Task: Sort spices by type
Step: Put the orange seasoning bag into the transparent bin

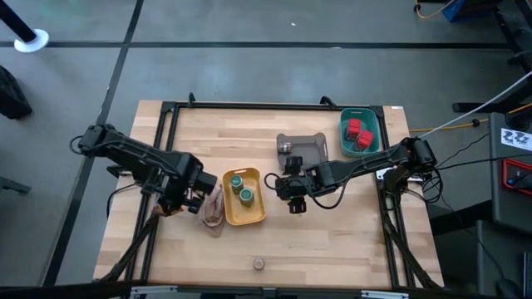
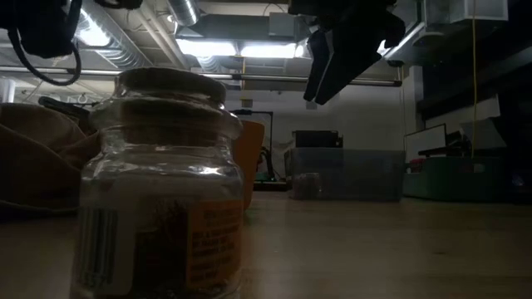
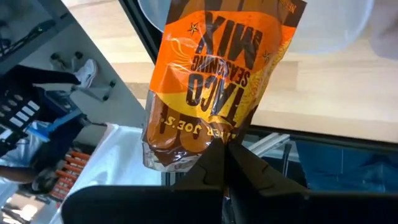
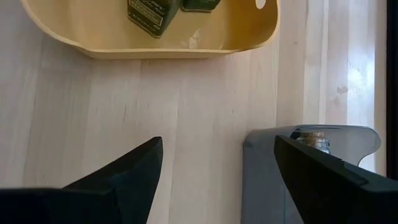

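Orange-brown sachet (image 3: 205, 81) pinched in left gripper (image 3: 227, 149) beside beige cloth (image 1: 211, 213) — right gripper (image 1: 293, 196) spread wide, empty.

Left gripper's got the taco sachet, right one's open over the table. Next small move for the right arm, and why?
Probably swing the right gripper toward the near table edge, over the lone small jar. Its fingers are open and empty, and that jar sits outside any tray while another small jar lies in the grey tray. The left gripper is shut on the orange sachet.
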